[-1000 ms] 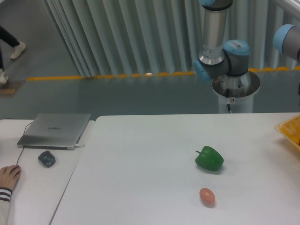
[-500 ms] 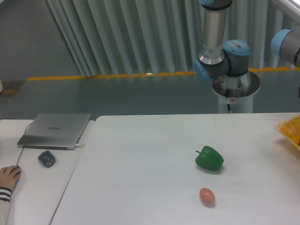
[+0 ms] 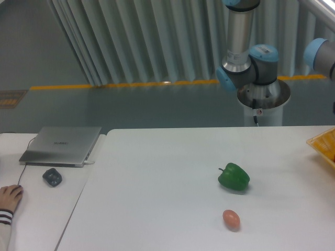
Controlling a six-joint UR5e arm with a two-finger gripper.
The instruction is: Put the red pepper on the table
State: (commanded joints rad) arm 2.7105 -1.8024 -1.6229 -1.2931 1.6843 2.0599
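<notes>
Green pepper [image 3: 234,177] on white table [image 3: 157,172]

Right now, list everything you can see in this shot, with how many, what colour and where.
large white flat-topped table: one, white, centre and right.
glossy green bell pepper: one, green, right of table centre.
small pinkish-orange egg-shaped thing: one, near the front edge, below the green pepper.
yellow tray: one, cut off at the right edge.
narrow white desk: one, left.
closed grey laptop: one, on the desk.
dark mouse: one, below the laptop.
red pepper: none visible.
person's hand: one, bottom left.
robot arm: grey with blue joints, behind the table; tool out of frame.
</notes>
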